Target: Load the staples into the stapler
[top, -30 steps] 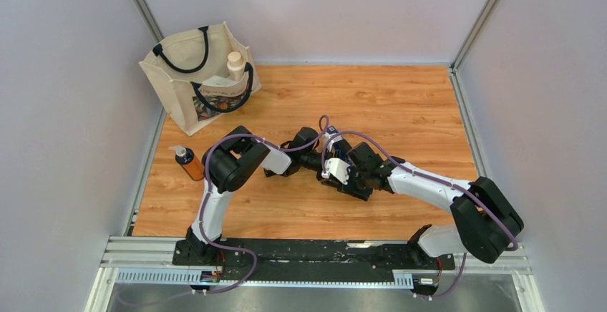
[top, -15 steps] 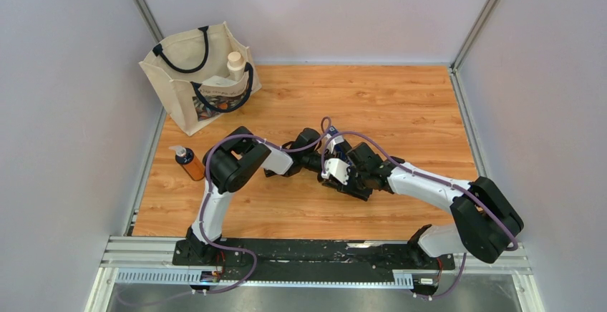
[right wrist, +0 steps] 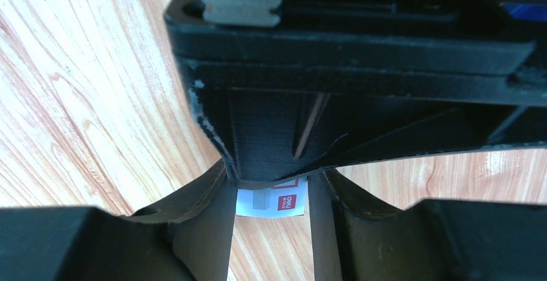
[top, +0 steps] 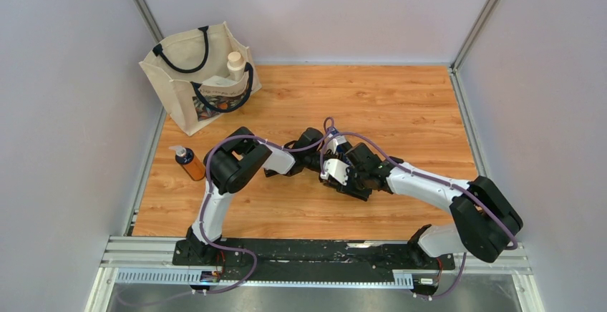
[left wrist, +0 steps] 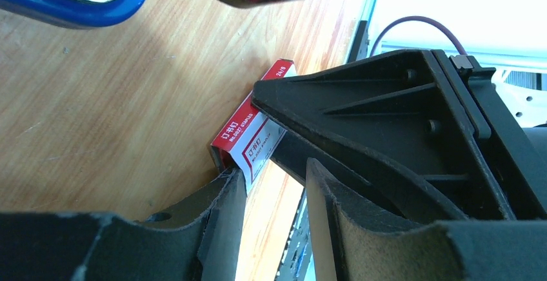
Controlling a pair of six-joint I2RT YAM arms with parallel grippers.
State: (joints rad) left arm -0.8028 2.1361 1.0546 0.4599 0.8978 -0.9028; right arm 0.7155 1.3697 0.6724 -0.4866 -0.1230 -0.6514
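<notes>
The small flat white box with red print (left wrist: 253, 138), the one for the staples, lies on the wooden table (left wrist: 97, 113). It is near the blue stapler (left wrist: 71, 0) but does not touch it. The right gripper (right wrist: 269, 187) has its jaws clamped on the two long sides of this box. The left gripper (left wrist: 274, 187) is on the side of the box away from the stapler. Its jaws stand apart, and the end of the box touches one of them.
</notes>
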